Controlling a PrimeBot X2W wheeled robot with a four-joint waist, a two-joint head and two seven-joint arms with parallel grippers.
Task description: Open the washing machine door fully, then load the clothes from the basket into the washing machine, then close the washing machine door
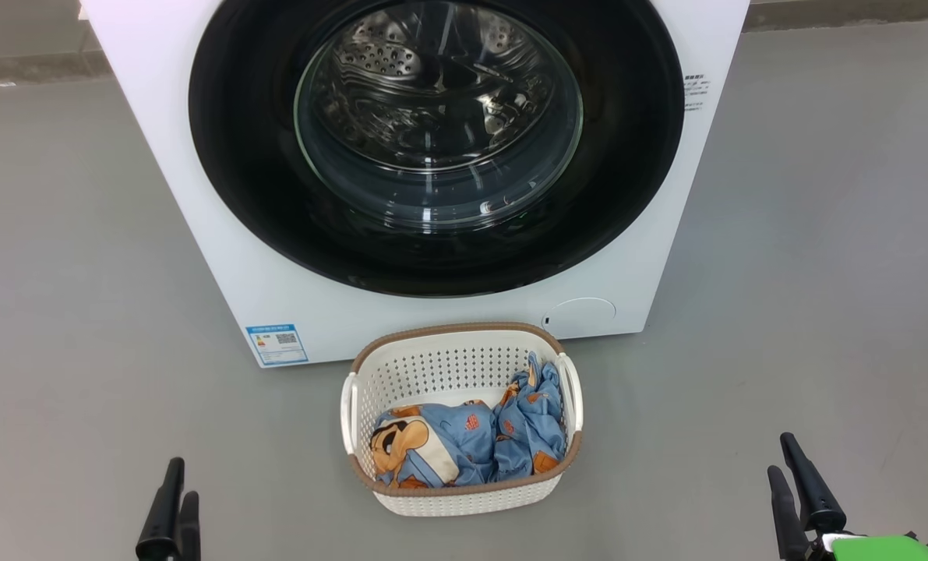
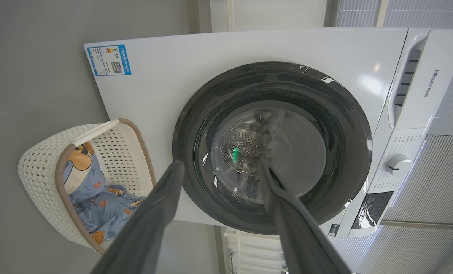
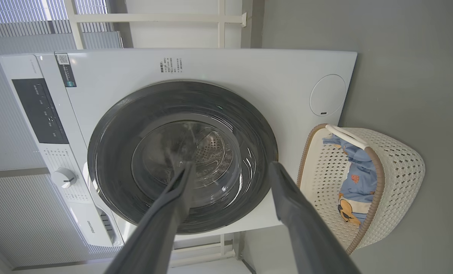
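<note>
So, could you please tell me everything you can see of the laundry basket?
The basket is small, cream-white perforated plastic with a brown woven-look rim and a white handle on each side. It stands upright on the grey floor, close before the washing machine, below its shut door; whether they touch is unclear. Crumpled light blue clothes with an orange bear print lie inside, toward its near and right sides. The left end effector and right end effector are open, clear of it.

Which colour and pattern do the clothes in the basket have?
The clothes are light blue with an orange and cream cartoon bear print; the head view shows it best.
</note>
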